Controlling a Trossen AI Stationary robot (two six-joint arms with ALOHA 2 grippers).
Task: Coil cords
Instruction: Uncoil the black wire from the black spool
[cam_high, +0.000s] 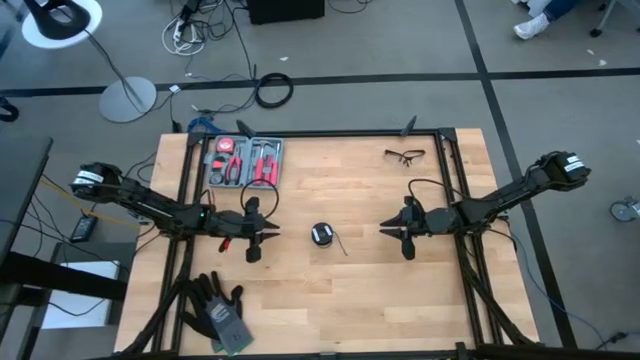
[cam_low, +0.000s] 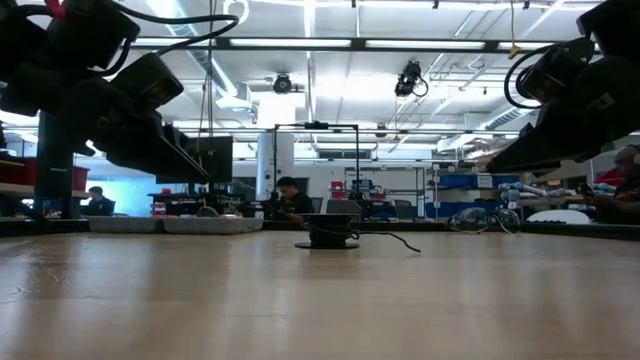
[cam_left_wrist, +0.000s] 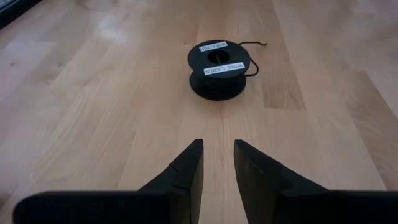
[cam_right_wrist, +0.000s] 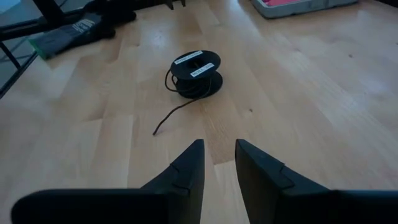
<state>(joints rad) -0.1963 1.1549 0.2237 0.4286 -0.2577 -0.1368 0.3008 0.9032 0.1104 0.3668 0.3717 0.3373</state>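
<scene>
The cord (cam_high: 321, 234) is a thin black one, wound on a small black spool with white labels (cam_left_wrist: 217, 68) (cam_right_wrist: 196, 73). The spool stands on its lower flange at the table's middle. The cord's loose end (cam_right_wrist: 168, 121) trails over the wood toward the near right. My left gripper (cam_left_wrist: 217, 144) hovers to the left of the spool (cam_high: 262, 238) and points at it. Its fingers stand a narrow gap apart with nothing between them. My right gripper (cam_right_wrist: 219, 144) hovers to the right (cam_high: 395, 232), also pointing at the spool, narrowly open and empty.
A tool tray (cam_high: 245, 160) with red-handled tools sits at the far left. Safety glasses (cam_high: 404, 155) lie at the far right, and dark gloves (cam_high: 220, 310) at the near left corner. Bare wood lies between each gripper and the spool.
</scene>
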